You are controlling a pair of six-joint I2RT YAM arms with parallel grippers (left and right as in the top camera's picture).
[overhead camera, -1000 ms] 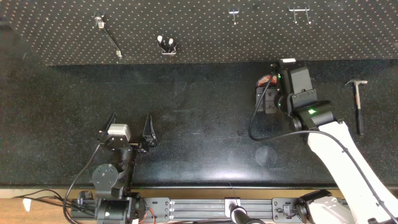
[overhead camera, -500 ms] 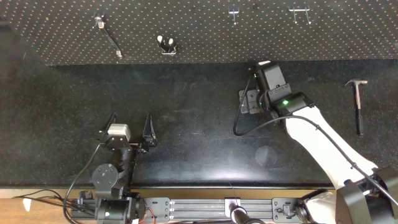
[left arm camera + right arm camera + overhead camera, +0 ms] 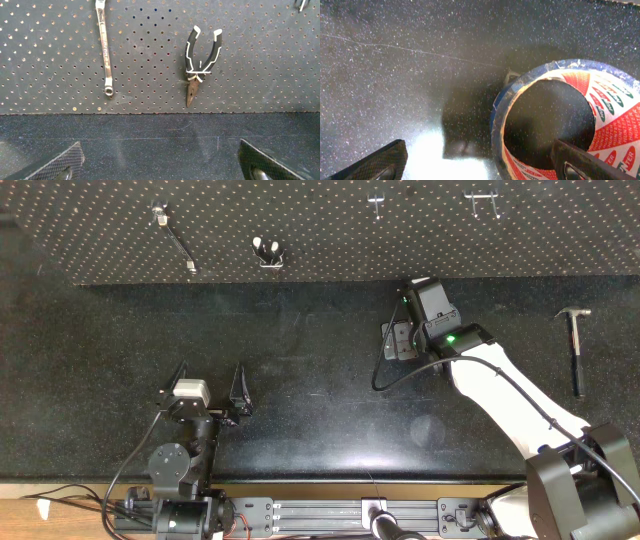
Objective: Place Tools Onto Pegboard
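A blue tape roll (image 3: 555,125) with a red and white core fills one side of the right wrist view, casting a shadow on the black table. My right gripper (image 3: 480,162) is open; one finger (image 3: 590,162) lies at the roll's hole, and contact is unclear. From above, the right gripper (image 3: 402,340) is near the pegboard's foot. My left gripper (image 3: 210,385) rests open and empty near its base, facing the pegboard (image 3: 260,75). A wrench (image 3: 105,50) and pliers (image 3: 200,60) hang there. A hammer (image 3: 575,350) lies on the table at the far right.
Two bare metal hooks (image 3: 376,202) (image 3: 483,202) stick out of the pegboard (image 3: 320,230) above the right gripper. The wrench (image 3: 175,240) and pliers (image 3: 268,250) occupy its left part. The black table (image 3: 320,380) is open in the middle.
My right arm has swung left along the pegboard's foot. The tape roll beside it a second ago is now hidden under it in the top view. The left arm has kept still.
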